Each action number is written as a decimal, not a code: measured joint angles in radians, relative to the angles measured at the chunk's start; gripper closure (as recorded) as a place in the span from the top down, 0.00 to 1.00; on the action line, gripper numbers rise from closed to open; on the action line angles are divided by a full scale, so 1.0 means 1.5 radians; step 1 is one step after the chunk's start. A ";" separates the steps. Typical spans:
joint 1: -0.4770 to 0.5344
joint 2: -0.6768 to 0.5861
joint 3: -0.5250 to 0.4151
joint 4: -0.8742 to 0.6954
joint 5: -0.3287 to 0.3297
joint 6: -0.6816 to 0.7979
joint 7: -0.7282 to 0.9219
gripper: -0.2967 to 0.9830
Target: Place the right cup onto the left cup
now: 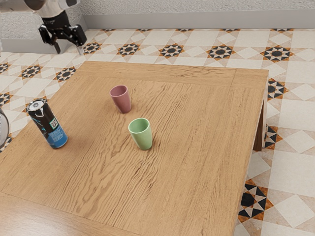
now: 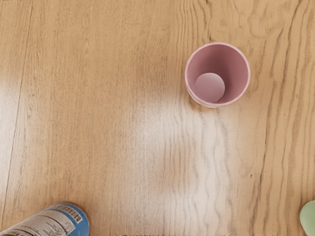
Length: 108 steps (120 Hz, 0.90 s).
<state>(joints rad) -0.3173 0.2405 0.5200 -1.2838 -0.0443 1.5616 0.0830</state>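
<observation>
A: Gripper state and position?

B: Black two-finger gripper (image 1: 69, 50) was open, fingers spread with a gap between them. It hung at the exterior view's upper left, well apart from both cups.

A: Nearest item below the hand?

B: Smooth pink tapered cup (image 2: 235, 74), upright on the light-brown wooden table (image 1: 197, 147). Contents check: inner wall and a paler round floor were visible, bare.

A: Any labels?

B: One labelled item, a cylindrical metal can (image 1: 48, 127), black above and blue below, with a silvery top. It stood toward the exterior view's left, apart from the cups. A small white panel with a dark-green mark sat on its side. The wrist view recorded a barcode and rows of fine print on a greyish panel. Print was too small to read; brand could not be told.

A: And the task's cup?

B: Pale green tapered cup (image 1: 143, 138), also smooth, stood upright on the table, near the pink one but not touching. It was the cup on the exterior view's right. Its mouth faced up and the upper inner wall was visible; whether anything lay at its bottom could not be determined.
</observation>
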 joint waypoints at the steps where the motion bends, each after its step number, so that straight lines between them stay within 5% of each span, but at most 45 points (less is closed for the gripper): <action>1: -0.004 0.001 0.000 0.000 0.000 -0.001 0.001 0.76; 23: -0.024 0.010 -0.019 -0.004 -0.003 -0.007 0.016 0.76; 40: 0.071 -0.005 -0.193 -0.108 -0.002 0.064 0.026 0.75; 53: 0.084 -0.006 -0.258 -0.171 -0.001 0.112 0.012 0.75; 108: 0.004 -0.115 -0.293 -0.458 -0.017 0.288 -0.154 0.75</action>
<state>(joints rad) -0.3116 0.0684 0.0800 -1.9709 -0.0702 1.9930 -0.1481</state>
